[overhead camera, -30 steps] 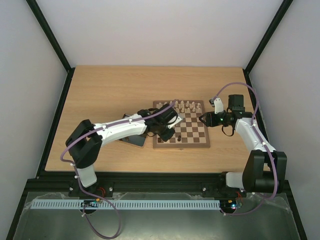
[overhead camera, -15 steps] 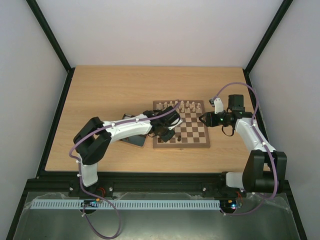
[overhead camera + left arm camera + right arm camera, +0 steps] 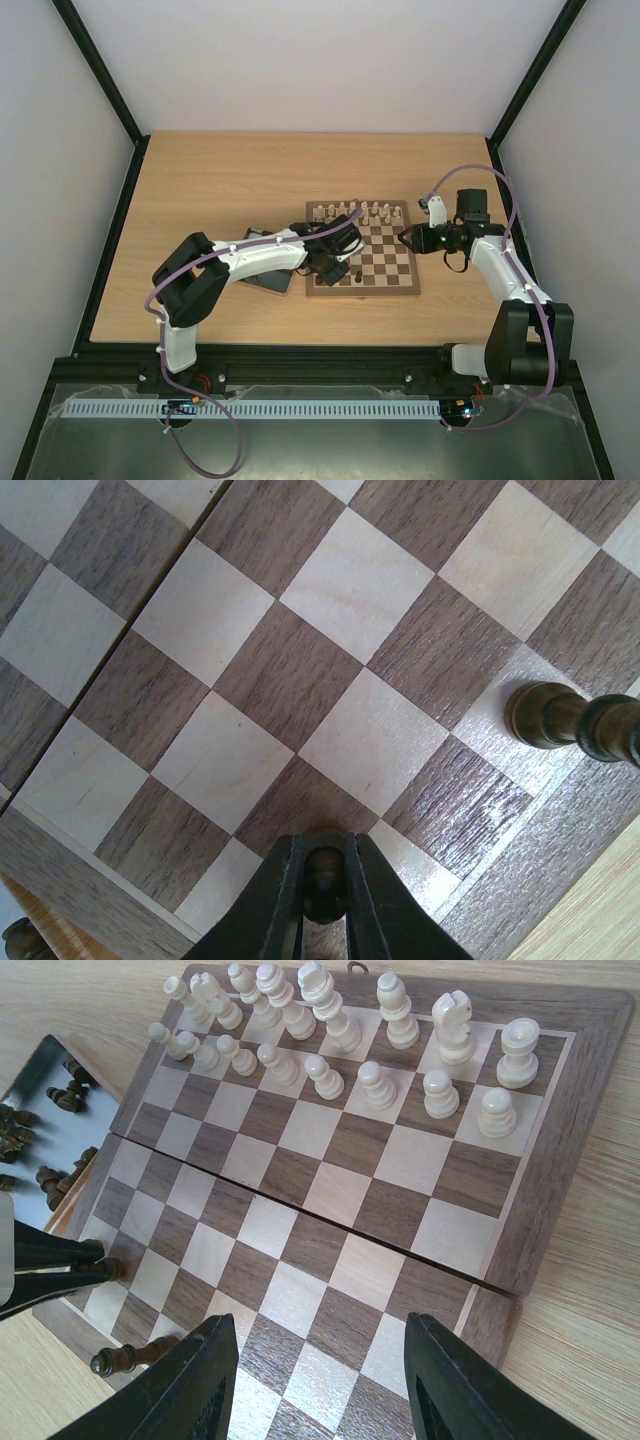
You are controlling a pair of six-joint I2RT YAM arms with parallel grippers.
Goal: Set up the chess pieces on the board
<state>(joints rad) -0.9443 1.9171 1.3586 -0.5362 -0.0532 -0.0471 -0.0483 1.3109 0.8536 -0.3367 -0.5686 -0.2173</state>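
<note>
The board (image 3: 375, 262) lies mid-table, with cream pieces along its far rows. My left gripper (image 3: 325, 890) is shut on a dark chess piece (image 3: 325, 872) over a dark square by the board's edge. In the top view it (image 3: 337, 268) is at the board's near-left corner. Another dark piece (image 3: 570, 720) stands upright near the border and also shows in the right wrist view (image 3: 128, 1358). My right gripper (image 3: 320, 1385) is open and empty above the board's right side (image 3: 408, 238).
A wooden-rimmed tray (image 3: 45, 1110) with several dark pieces lies left of the board, partly under my left arm (image 3: 262, 278). The cream pieces (image 3: 380, 1075) fill two rows at the far side. The left gripper's fingers (image 3: 55, 1265) show at the board's left edge.
My left arm's elbow has swung right and forward, while its gripper stays low over the board's near-left corner with the dark piece. The right arm has not moved.
</note>
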